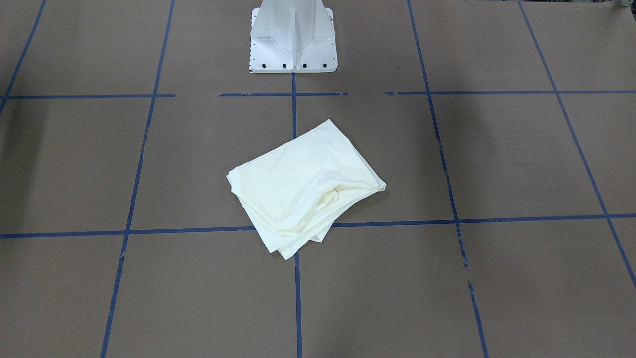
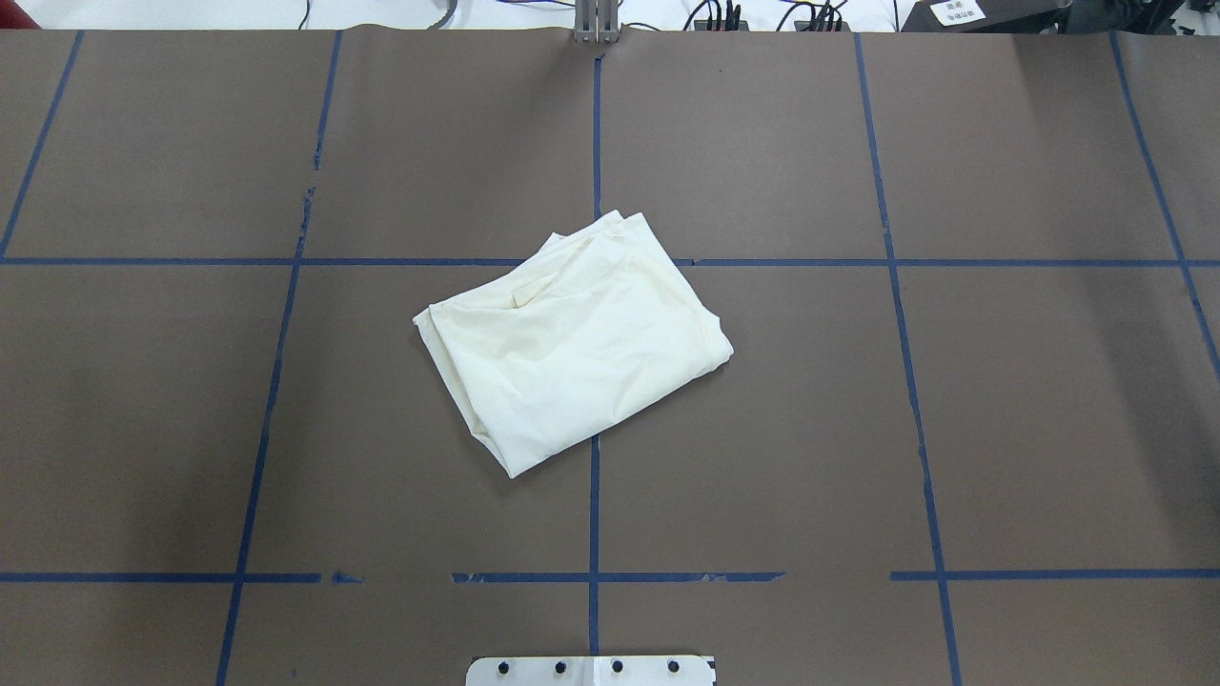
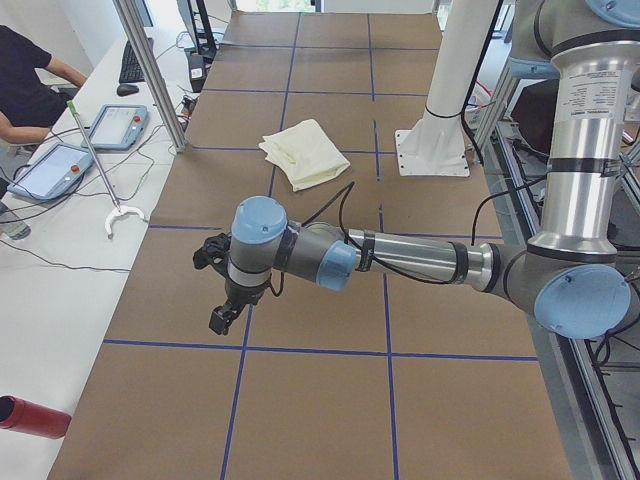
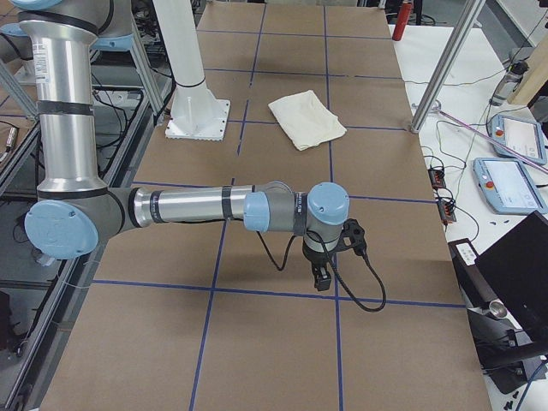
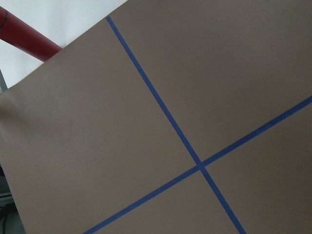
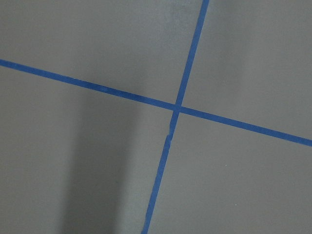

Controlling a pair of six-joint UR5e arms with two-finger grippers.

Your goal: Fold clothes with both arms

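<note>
Left gripper [image 3: 222, 318] and right gripper [image 4: 322, 278] hang well away from the folded cream shirt [image 2: 572, 343], still moving though folding looks finished. Whether they are open cannot be told.

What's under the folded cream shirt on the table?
Brown table cover, with blue tape lines running beneath the shirt. Their crossing is hidden, as are the shirt's lower layers.

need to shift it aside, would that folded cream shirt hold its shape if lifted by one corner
Probably not: the shirt lies in soft, wrinkled layers, so it would likely droop and unfold. Its layer edges sit loose and uneven, so a push may bunch it rather than slide it.
</note>
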